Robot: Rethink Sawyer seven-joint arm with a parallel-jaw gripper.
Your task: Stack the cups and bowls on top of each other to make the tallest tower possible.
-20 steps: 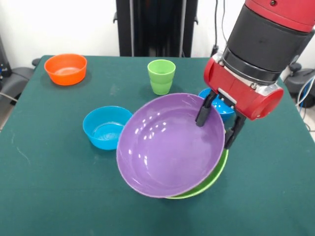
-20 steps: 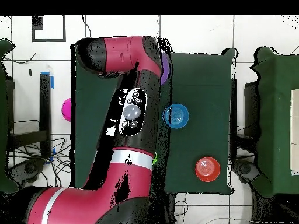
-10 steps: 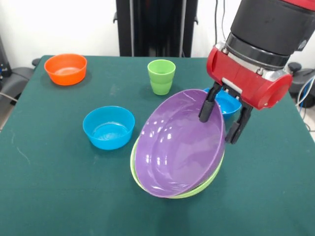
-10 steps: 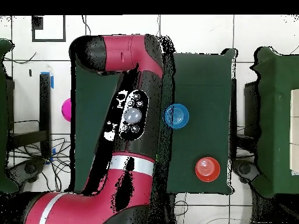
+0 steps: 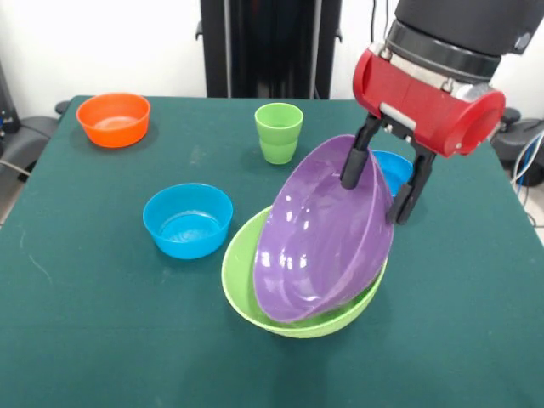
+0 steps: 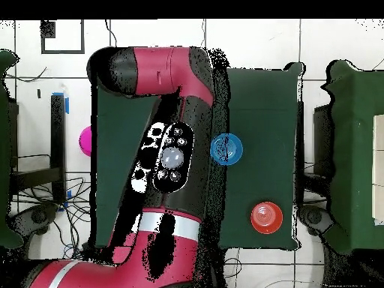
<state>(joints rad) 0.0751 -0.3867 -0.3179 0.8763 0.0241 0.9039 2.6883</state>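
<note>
The gripper (image 5: 380,187) pinches the steeply tilted purple bowl's (image 5: 327,234) rim above the lime green bowl (image 5: 246,285); released now, it might tip out sideways.

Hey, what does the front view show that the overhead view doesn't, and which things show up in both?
Only the front view shows the hand shut on the purple bowl, tilted steeply with its lower edge inside the lime green bowl. It also shows the light green cup and a blue bowl behind the purple one. Only the overhead view shows the arm covering that area, and a pink bowl at its edge. Both share the small blue bowl, the orange bowl and the green table.
</note>
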